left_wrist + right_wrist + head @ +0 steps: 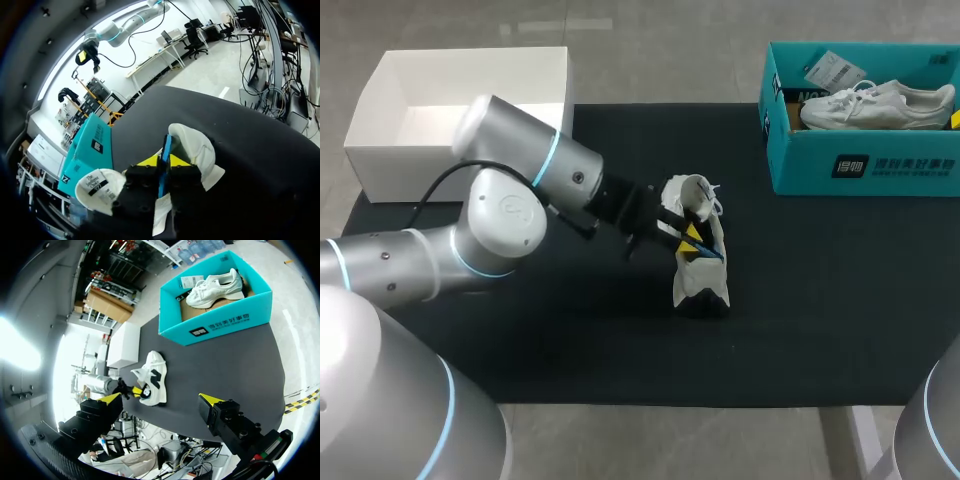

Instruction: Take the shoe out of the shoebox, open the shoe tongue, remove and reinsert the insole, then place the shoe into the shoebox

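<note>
The left hand [692, 238] is at the opening of the white shoe [700, 275], which stands upright near the middle of the black table [570, 340]. Its yellow fingertips are clenched on the thin blue edge of the insole [165, 147], which stands up out of the shoe. The right hand [161, 398] hangs high over the table, released and empty, well apart from the shoe. A second white shoe [875, 103] lies in the teal shoebox [880, 165] at the far right. A white box [380, 120] sits at the far left.

Head overhead; left wrist close, right wrist far; all share shoe [692, 282].
</note>
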{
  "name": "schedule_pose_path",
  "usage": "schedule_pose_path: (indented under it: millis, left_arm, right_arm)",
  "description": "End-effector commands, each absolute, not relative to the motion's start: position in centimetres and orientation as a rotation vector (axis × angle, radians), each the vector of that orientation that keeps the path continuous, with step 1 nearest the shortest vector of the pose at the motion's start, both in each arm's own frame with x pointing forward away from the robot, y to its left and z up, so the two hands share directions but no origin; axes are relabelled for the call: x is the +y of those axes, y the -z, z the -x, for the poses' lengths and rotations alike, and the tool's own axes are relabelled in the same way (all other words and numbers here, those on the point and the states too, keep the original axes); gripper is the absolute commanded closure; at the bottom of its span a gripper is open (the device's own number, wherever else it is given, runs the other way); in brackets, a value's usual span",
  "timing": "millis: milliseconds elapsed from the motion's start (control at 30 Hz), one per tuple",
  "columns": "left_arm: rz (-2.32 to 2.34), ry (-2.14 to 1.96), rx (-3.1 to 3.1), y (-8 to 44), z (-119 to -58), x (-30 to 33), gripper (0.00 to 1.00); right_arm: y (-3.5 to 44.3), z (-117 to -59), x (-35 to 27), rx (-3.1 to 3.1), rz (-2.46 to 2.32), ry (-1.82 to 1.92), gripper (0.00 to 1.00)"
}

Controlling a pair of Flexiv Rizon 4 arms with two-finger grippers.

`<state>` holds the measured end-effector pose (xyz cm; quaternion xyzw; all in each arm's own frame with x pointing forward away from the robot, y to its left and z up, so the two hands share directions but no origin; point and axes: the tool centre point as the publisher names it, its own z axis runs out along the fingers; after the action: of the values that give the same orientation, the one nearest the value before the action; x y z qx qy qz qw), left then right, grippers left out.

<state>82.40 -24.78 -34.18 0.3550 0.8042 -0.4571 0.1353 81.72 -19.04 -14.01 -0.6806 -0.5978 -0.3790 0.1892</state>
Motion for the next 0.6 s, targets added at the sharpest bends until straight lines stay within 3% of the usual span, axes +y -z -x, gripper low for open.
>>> schedule_pose_path:
  millis: [33,567,600]
  left_arm:
    - [-1.067,1.296,2.342,34.9,-83.0,-25.2,1.00]
    - [-1.117,1.264,2.417,36.1,-83.0,-25.4,1.00]
    - [-1.111,1.267,2.418,35.9,-83.1,-25.4,0.89]
  right_arm:
    - [14.0,-81.7,-19.0,-1.681,1.916,1.065,0.00]
    - [14.0,-81.7,-19.0,-1.681,1.916,1.065,0.00]
    - [14.0,-81.7,-19.0,-1.681,1.916,1.065,0.00]
